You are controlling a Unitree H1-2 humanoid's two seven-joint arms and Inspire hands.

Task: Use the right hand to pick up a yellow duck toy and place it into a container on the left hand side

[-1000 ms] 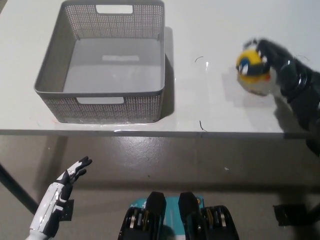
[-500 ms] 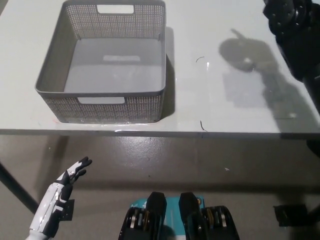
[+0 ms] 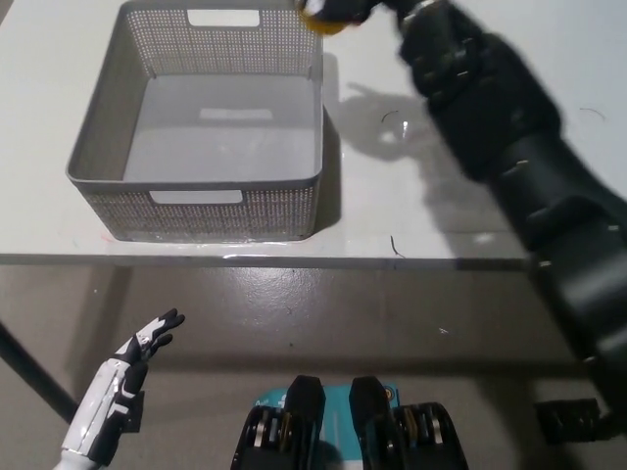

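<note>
Bright overhead light, blurred right arm [image 3: 509, 147].

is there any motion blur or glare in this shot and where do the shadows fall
Head view: the right hand and yellow duck are cropped at the top edge, slightly smeared; the arm's shadow falls on the table right of the basket; faint glare along the table's front edge.

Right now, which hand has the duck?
The black right hand, at the top edge above the basket's far right corner, holding the yellow duck. The white left hand is open in front of the table's near edge, holding nothing.
</note>
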